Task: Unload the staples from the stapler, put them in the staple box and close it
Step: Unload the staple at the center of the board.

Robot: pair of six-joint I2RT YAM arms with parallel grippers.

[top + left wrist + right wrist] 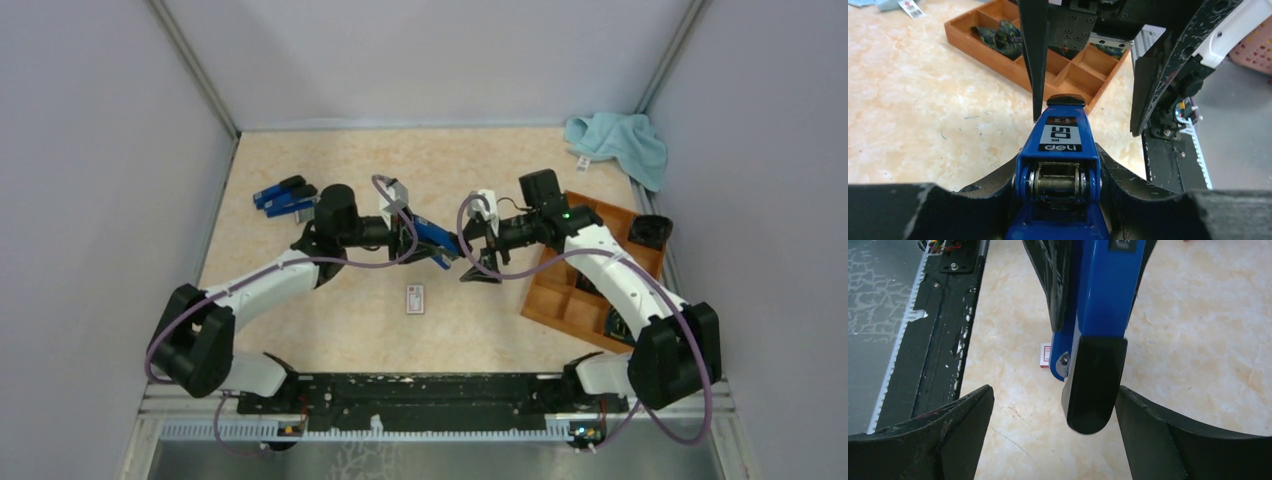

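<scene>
Left gripper [405,233]: pinched on the hinge end of the stapler [1060,137], a finger against each blue side; body held off the table [350,330], label side up in the left wrist view.
Right gripper [1054,389]: spread wide, gripping nothing; fingers standing either side of the stapler's black nose cap, with a clear gap on one side and the other finger just beside the cap. Contact there impossible to tell.
Staples: none in view anywhere; judged to lie inside the magazine, along the blue body between the left fingertips and the right ones.
Step in hand: judged as lining up the right fingers on the nose, ready to open the top or draw the magazine out; unloading not yet begun.
Doing it well: centre the cap between the right fingers before closing. Close on the moving part alone, never on top and base together. Hold the left pinch firm near the hinge. Pull along the stapler's length or swing about the hinge, not sideways.
Risk: stapler twisting in the left pinch if the nearer right finger meets the cap first; a strip slipping out unnoticed once opened.
Below both hands: small white box [415,298] with a red label, flat on the table.
Behind the right gripper: wooden tray [985,55].
Behind the left wrist, well apart: other staplers [283,196], lying on the table.
</scene>
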